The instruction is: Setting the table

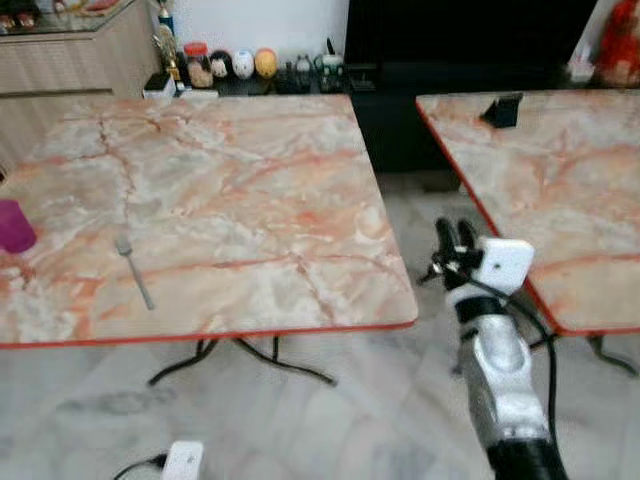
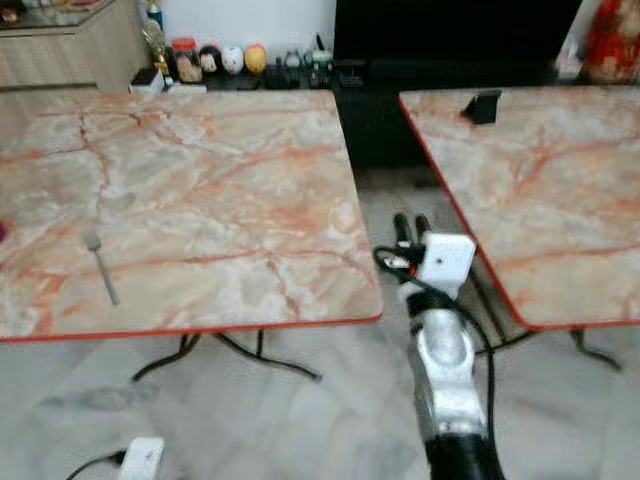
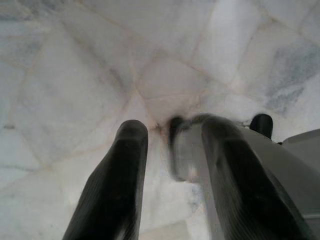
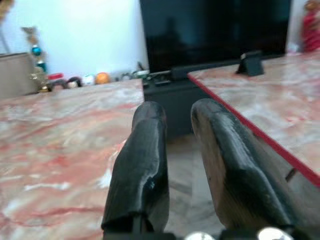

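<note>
A silver fork (image 1: pixel 133 270) lies on the left marble table (image 1: pixel 250 200) near its front edge. A purple cup (image 1: pixel 14 226) stands at that table's left side. My right gripper (image 1: pixel 455 232) is raised in the aisle between the two tables, just off the left table's front right corner. Its black fingers (image 4: pixel 145 150) point forward, a narrow gap apart, with nothing between them. My left gripper (image 3: pixel 167 130) hangs low over the white marble floor (image 3: pixel 75 75), fingers apart and empty.
A second marble table (image 1: pixel 560 180) stands to the right with a small black stand (image 1: pixel 503 108) on it. At the back are a dark TV cabinet (image 1: pixel 450 60), a row of small ornaments (image 1: pixel 240 64) and a wooden sideboard (image 1: pixel 70 55). Black table legs (image 1: pixel 250 355) spread over the floor.
</note>
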`<state>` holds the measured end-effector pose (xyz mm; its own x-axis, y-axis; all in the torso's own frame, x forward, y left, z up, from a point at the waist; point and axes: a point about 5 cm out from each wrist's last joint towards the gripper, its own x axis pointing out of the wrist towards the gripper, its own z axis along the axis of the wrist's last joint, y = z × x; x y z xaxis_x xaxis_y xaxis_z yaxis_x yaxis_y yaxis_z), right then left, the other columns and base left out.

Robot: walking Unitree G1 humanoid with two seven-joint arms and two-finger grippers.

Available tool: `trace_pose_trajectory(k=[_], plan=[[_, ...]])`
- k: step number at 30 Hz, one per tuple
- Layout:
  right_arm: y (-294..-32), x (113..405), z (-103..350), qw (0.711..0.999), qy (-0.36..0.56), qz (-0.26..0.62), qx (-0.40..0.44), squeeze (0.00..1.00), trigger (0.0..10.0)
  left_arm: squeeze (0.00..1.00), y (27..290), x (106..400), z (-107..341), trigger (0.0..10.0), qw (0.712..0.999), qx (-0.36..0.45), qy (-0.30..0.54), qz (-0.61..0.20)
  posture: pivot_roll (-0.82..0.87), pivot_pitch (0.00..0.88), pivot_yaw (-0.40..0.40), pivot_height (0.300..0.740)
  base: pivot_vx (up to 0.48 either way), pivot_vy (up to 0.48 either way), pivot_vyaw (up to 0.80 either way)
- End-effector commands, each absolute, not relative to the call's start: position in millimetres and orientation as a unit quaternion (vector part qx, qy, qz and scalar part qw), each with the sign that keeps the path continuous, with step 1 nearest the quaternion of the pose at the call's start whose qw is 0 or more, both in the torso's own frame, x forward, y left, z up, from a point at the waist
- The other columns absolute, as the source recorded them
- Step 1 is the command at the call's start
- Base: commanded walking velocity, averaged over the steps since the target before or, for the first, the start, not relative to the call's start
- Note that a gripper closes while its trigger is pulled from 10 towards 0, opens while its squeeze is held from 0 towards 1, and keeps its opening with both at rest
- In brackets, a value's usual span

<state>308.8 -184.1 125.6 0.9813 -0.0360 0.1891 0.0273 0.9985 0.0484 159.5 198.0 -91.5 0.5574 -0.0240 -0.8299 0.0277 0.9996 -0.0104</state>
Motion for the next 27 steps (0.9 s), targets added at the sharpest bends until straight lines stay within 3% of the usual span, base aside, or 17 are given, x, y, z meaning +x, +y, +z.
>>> trace_pose_trajectory(k=[1, 27], plan=[[-176.9, 312.3, 133.7, 0.994, -0.109, -0.005, 0.026, 0.0, 10.0, 0.0, 203.9, 158.2, -91.2, 10.0, 0.881, 0.009, 0.473, -0.01, 0.01, 0.0, -0.011, 0.736, 0.0, 0.36, 0.0], [-176.9, 313.6, 133.9, 0.994, -0.109, -0.004, 0.025, 0.0, 10.0, 0.0, 203.7, 157.5, -91.4, 10.0, 0.881, 0.009, 0.473, -0.012, 0.01, 0.0, -0.011, 0.736, 0.0, 0.363, 0.0]])
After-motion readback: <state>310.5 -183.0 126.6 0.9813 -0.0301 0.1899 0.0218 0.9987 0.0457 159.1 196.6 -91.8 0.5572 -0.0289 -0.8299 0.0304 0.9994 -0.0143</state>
